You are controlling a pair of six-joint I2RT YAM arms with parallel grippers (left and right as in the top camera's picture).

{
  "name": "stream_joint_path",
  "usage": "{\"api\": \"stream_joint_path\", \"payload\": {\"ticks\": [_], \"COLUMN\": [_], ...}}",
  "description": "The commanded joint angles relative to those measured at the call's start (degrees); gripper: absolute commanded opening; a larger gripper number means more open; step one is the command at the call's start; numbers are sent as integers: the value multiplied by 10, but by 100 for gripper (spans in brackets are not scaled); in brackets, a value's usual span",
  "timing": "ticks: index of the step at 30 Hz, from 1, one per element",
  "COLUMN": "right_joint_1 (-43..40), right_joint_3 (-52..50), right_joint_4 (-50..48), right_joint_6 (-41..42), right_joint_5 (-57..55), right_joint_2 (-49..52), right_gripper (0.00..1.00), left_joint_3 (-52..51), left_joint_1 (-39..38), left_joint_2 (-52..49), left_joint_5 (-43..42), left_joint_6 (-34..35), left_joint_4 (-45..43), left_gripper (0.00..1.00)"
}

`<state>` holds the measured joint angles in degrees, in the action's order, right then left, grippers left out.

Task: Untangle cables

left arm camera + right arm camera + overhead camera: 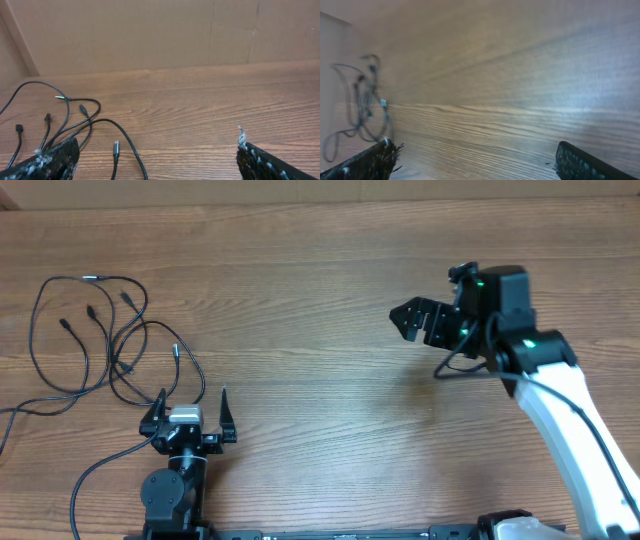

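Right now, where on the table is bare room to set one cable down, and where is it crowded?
The wide bare table between the left gripper and the right gripper is free. Crowded: the left side, where the cables loop.

We look straight down on the whole tabletop from above, while our wrist views skim low across it, the left close to the cables that all three share, the right far off.
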<state>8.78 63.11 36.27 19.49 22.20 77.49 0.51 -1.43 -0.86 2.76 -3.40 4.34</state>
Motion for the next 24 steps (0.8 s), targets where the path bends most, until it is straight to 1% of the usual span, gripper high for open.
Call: {"api": "stream_joint_path", "payload": {"ticks": [1, 5, 8, 11, 18, 21, 24], "right_joint_1": [2, 2, 2, 2, 2, 2, 2], "right_joint_3": [6, 6, 6, 6, -7, -33, -78], "right_joint_4": [1, 2, 2, 3, 11, 16, 31], "right_joint_6": [0, 0, 0, 0, 0, 0, 0], "right_joint_5": [-3, -3, -3, -3, -3, -3, -3], "right_joint_2": [-79, -201, -264, -268, -238, -275, -362], "right_gripper": [100, 100, 100, 100, 100, 100, 100], "left_joint_3": [-2, -2, -2, -2, -2, -2, -2], "left_joint_1": [-1, -1, -1, -1, -1, -1, -1], "left_joint_2": [6, 6, 6, 6, 6, 6, 6], "left_joint_5": [2, 2, 2, 2, 2, 2, 2], "left_joint_6": [-9, -9, -9, -9, -9, -9, -9], "left_joint_4": [-1, -1, -1, -1, -1, -1, -1], "left_gripper": [100, 100, 100, 100, 100, 100, 100]}}
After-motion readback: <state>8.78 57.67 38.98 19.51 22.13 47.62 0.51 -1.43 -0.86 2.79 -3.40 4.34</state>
